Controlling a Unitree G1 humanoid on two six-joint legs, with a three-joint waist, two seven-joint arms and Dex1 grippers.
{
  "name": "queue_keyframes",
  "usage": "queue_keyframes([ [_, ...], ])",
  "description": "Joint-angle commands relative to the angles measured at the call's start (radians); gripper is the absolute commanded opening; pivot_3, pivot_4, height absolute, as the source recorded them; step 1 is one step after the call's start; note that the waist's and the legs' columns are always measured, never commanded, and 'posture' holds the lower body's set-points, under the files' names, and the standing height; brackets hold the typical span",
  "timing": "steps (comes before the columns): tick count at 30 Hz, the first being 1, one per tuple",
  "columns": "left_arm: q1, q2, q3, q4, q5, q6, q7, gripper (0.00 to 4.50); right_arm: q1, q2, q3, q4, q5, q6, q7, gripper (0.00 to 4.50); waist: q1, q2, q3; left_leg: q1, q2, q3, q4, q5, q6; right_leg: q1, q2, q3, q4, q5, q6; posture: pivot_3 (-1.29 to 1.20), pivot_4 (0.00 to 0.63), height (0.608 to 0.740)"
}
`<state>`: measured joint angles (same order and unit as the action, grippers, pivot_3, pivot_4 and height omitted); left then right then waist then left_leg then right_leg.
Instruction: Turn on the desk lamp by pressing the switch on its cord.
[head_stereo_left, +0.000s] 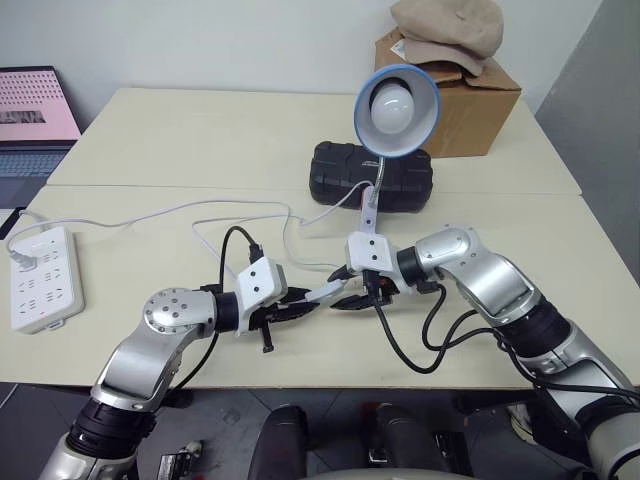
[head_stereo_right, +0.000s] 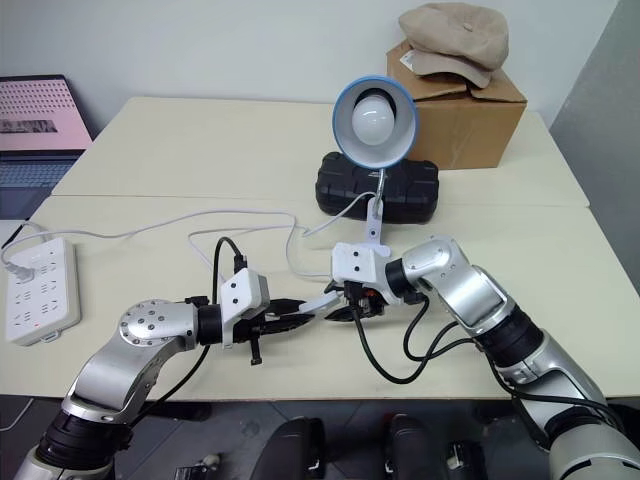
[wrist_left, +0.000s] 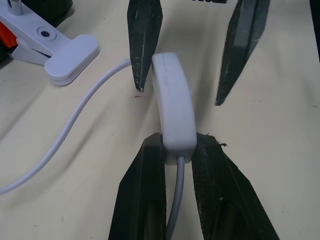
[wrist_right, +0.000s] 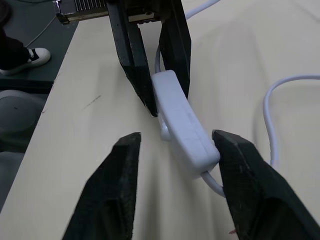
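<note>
The desk lamp (head_stereo_left: 397, 100) stands at mid-table, its blue-rimmed shade and white bulb facing me. The white cord (head_stereo_left: 200, 207) loops across the table to the switch (wrist_left: 172, 107), which is held just above the table near the front edge. My left gripper (wrist_left: 177, 140) is shut on one end of the switch. Opposite it, my right gripper (wrist_right: 175, 137) is open with its fingers on either side of the other end. One right finger (wrist_right: 240, 170) sits against the switch, and a gap shows at the other.
A white power strip (head_stereo_left: 42, 280) lies at the left edge. Behind the lamp is a black case (head_stereo_left: 372, 177), and a cardboard box (head_stereo_left: 470, 100) with a beige cap (head_stereo_left: 450, 25) on top. A laptop (head_stereo_left: 35, 110) sits far left. Black arm cables hang over the front edge.
</note>
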<state>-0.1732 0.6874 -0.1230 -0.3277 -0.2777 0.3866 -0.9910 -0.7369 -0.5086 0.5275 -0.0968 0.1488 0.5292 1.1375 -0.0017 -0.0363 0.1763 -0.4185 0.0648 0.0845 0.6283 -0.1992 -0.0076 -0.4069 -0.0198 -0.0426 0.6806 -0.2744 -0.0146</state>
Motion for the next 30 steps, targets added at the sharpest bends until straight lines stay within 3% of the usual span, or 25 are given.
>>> queue_keyframes([
  [1,-0.022,-0.007,0.012,-0.035,-0.014,-0.011,0.011,0.4,-0.015,0.004,-0.004,0.002,-0.019,-0.036,0.015,1.25,0.0,0.0,0.0,0.0,0.0,0.0,0.0,0.0,0.0,0.0,0.0,0.0,0.0,0.0,0.0,0.0,0.15,0.74],
  [4,-0.028,-0.011,0.009,-0.03,-0.009,-0.014,0.012,0.4,-0.013,0.004,-0.007,0.006,-0.028,-0.049,0.025,0.82,0.0,0.0,0.0,0.0,0.0,0.0,0.0,0.0,0.0,0.0,0.0,0.0,0.0,0.0,0.0,0.0,0.15,0.74],
  [13,-0.037,-0.015,0.004,-0.018,-0.002,-0.024,0.01,0.4,-0.003,0.024,-0.036,-0.011,-0.006,-0.067,0.054,0.74,0.0,0.0,0.0,0.0,0.0,0.0,0.0,0.0,0.0,0.0,0.0,0.0,0.0,0.0,0.0,0.0,0.15,0.74],
  [15,-0.038,-0.014,0.001,-0.015,0.003,-0.03,0.009,0.4,0.007,0.03,-0.058,-0.015,0.007,-0.076,0.05,1.44,0.0,0.0,0.0,0.0,0.0,0.0,0.0,0.0,0.0,0.0,0.0,0.0,0.0,0.0,0.0,0.0,0.15,0.74],
  [25,-0.096,-0.017,-0.053,0.102,0.115,-0.146,0.023,0.4,0.057,-0.012,-0.145,-0.094,0.031,-0.055,0.027,3.68,0.003,0.0,0.0,0.0,0.0,0.0,0.0,0.0,0.0,0.0,0.0,0.0,0.0,0.0,0.0,0.0,0.15,0.74],
  [29,-0.159,-0.066,-0.092,0.214,0.17,-0.196,0.051,0.4,0.124,-0.077,-0.224,-0.171,0.037,-0.005,-0.034,4.49,0.008,0.0,0.0,0.0,-0.001,0.0,0.0,0.0,0.0,0.0,-0.001,-0.001,0.0,0.0,0.0,0.0,0.15,0.74],
  [30,-0.171,-0.079,-0.097,0.242,0.182,-0.213,0.057,0.4,0.14,-0.085,-0.239,-0.187,0.032,0.008,-0.06,4.5,0.008,0.0,0.0,0.0,-0.001,0.0,0.001,0.0,0.0,0.0,-0.001,0.0,0.0,0.0,0.0,0.0,0.15,0.74],
])
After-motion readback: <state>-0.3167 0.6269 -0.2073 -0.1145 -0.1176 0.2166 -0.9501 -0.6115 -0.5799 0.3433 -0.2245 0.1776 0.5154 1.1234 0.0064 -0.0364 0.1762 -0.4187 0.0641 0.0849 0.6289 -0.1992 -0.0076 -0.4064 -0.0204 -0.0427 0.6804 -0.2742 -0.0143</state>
